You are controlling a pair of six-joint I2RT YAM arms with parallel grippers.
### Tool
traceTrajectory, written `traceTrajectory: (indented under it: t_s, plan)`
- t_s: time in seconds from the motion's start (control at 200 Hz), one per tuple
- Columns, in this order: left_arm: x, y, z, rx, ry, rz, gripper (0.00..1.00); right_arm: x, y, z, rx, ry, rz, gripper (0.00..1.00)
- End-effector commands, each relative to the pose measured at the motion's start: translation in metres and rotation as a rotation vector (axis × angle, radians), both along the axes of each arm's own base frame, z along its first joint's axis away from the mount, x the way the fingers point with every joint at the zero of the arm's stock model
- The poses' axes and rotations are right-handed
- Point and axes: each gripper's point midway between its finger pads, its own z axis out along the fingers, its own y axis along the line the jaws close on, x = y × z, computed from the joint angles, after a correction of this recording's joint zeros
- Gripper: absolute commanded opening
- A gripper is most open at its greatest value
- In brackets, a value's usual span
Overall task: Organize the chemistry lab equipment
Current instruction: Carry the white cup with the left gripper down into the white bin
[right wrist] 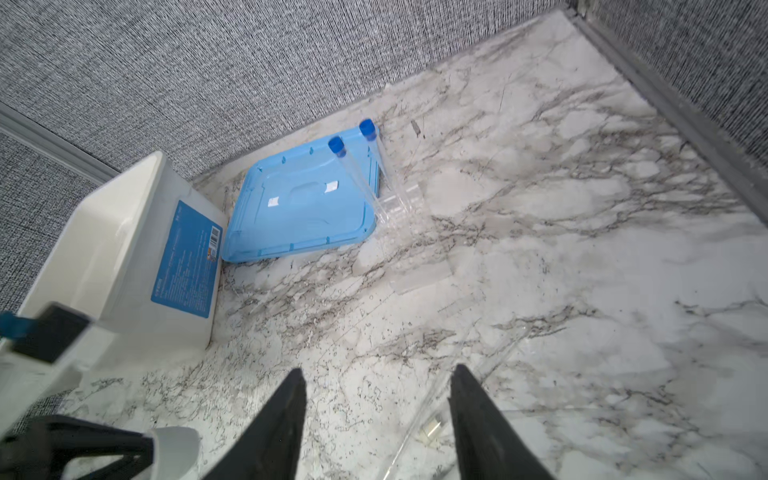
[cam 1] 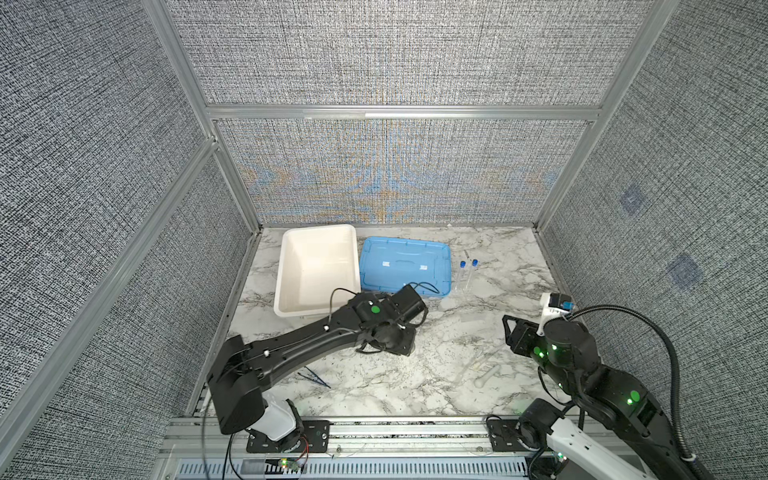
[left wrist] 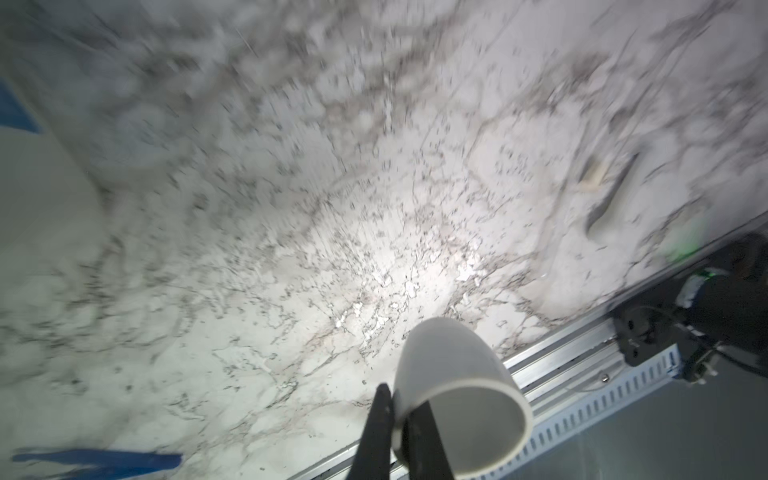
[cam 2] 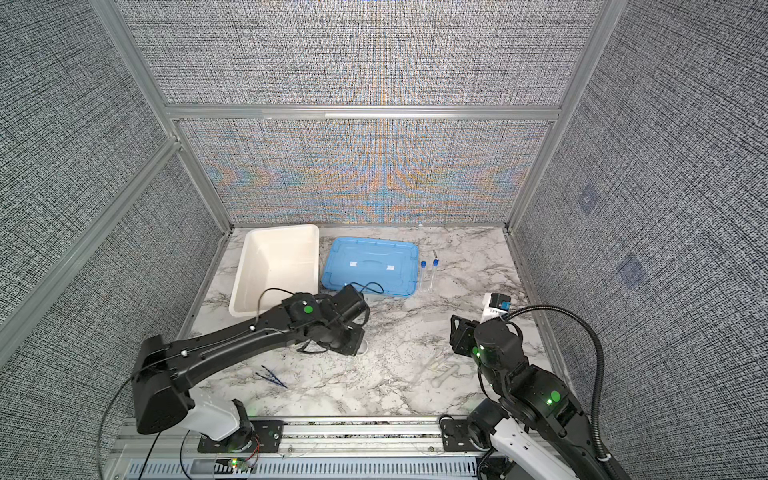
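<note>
Now the left gripper (left wrist: 401, 401) pinches the dish (left wrist: 461, 374) by its rim, near the tub (cam 1: 316, 270). Carry it level over the tub before letting go; the right gripper (right wrist: 376, 384) stands spread, empty.

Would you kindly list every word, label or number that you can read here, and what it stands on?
No text is legible.
Blue label with barcode on the side of the large white plastic tub: print too blurred to read.
Two small white stickers on the flat blue plastic lid: too small to tell any text.
</note>
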Motion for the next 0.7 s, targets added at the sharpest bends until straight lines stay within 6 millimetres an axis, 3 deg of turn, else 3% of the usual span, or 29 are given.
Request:
traceTrajectory:
  t_s: [0.0, 0.13, 0.235, 0.325, 0.465, 0.695]
  plan:
    - [0.016, 0.068, 0.035, 0.256, -0.139, 0.060, 0.00, 0.007, -0.008, 0.015, -0.084, -0.063, -0.021, 0.72]
    - [0.048, 0.105, 0.074, 0.280, -0.273, 0.106, 0.00, 0.013, -0.009, 0.023, -0.101, -0.096, -0.035, 0.85]
    - [0.080, 0.140, 0.105, 0.325, -0.382, 0.191, 0.00, 0.015, -0.004, 0.024, -0.112, -0.103, -0.016, 0.87]
    - [0.103, 0.161, 0.115, 0.335, -0.395, 0.264, 0.00, 0.016, -0.001, 0.023, -0.124, -0.099, 0.008, 0.87]
    - [0.134, 0.177, 0.105, 0.299, -0.363, 0.346, 0.00, 0.014, 0.001, 0.018, -0.133, -0.093, 0.028, 0.87]
    - [0.165, 0.185, 0.049, 0.236, -0.166, 0.400, 0.00, 0.012, 0.001, 0.013, -0.185, -0.088, 0.058, 0.88]
